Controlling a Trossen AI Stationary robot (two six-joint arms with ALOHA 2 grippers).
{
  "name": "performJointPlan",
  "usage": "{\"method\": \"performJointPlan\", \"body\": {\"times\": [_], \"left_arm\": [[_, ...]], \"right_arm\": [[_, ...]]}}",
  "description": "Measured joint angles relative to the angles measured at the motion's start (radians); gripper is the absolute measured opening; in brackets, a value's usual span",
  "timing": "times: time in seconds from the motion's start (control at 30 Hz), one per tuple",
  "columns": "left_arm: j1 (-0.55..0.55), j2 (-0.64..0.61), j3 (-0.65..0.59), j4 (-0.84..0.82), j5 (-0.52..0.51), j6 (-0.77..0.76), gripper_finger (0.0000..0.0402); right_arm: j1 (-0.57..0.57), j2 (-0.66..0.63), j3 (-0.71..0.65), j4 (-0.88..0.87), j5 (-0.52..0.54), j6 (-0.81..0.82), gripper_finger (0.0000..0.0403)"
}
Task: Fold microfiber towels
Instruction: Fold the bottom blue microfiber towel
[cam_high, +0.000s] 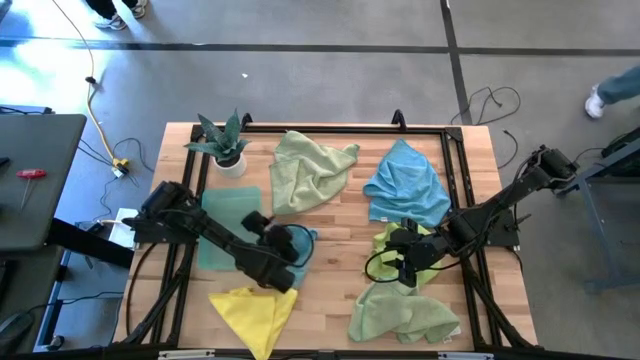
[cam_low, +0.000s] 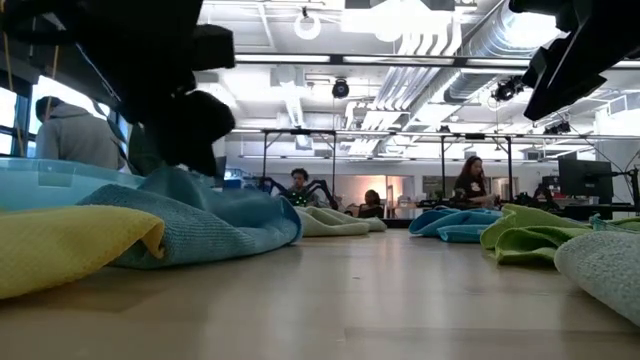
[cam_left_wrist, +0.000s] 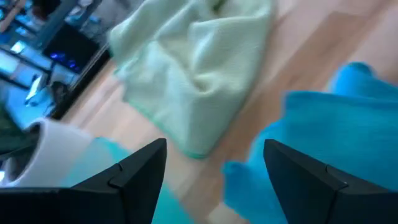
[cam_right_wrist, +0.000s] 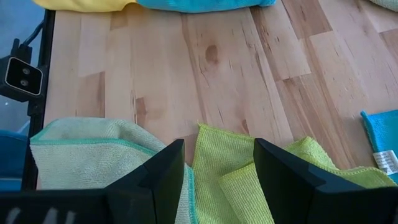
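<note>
Wood-plank surface (cam_high: 330, 225) w/ black frame rail round it; six microfiber towels spread on it.

L pincer (cam_high: 283, 262): fingers apart, nothing between them. Sits over the teal towel (cam_high: 296, 243), which is bunched directly under/around the pincer tip. Flat pale teal plastic tray lies just behind the pincer, under the L arm. Bright yellow towel (cam_high: 252, 310) just beside the pincer, toward the near surface edge, apart from it. L wrist view: fingers (cam_left_wrist: 134, 177) spread wide; crumpled pale green towel (cam_left_wrist: 199, 68) ahead of the pincer, blue-teal cloth (cam_left_wrist: 336, 143) beside the far finger, white pot (cam_left_wrist: 53, 146) of the potted plant (cam_high: 225, 145) off to the other side.

R pincer (cam_high: 403, 262): fingers apart, not gripping; hovers over the yellow-green towel (cam_right_wrist: 249, 180), which lies directly beneath and between the fingers in R wrist view. Second pale green towel (cam_high: 400, 315) touching that one, just on the near-edge side of the R pincer; teal-hemmed edge visible in wrist view (cam_right_wrist: 87, 152). Sky blue towel (cam_high: 408, 185) just beyond the R pincer on the far side, crumpled.

Low view: teal towel (cam_low: 200, 225) overlaps yellow one (cam_low: 70, 245); ppl seated in the room behind, too small for detail.
</note>
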Motion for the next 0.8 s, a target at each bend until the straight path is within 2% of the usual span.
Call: {"method": "performJointPlan", "body": {"times": [0.1,0.33,0.47,0.53,0.6,0.67,0.73,0.8], "left_arm": [[0.001,-0.035,-0.001,-0.066,0.023,-0.031,0.0258],[-0.033,-0.179,0.022,0.018,0.144,0.092,0.0258],[-0.034,-0.267,0.028,0.147,0.281,0.232,0.0258],[-0.030,-0.297,0.026,0.319,0.359,0.306,0.0258],[-0.020,-0.320,0.002,0.409,0.407,0.361,0.0258],[-0.003,-0.309,-0.003,0.548,0.439,0.384,0.0258],[0.022,-0.296,-0.024,0.567,0.471,0.386,0.0258],[0.048,-0.248,-0.037,0.694,0.514,0.391,0.0258]], "right_arm": [[0.000,0.000,0.000,0.003,0.000,0.000,0.0183],[0.000,0.000,0.000,0.007,0.000,0.000,0.0183],[0.000,0.000,0.000,0.008,0.000,0.000,0.0183],[0.000,0.000,0.000,0.002,-0.003,0.000,0.0183],[0.000,0.001,0.000,0.014,-0.003,0.000,0.0183],[0.001,0.001,0.000,0.005,-0.009,0.000,0.0183],[-0.004,0.006,0.000,0.027,-0.023,0.000,0.0183],[-0.004,-0.001,-0.001,0.007,-0.057,0.000,0.0183]]}}
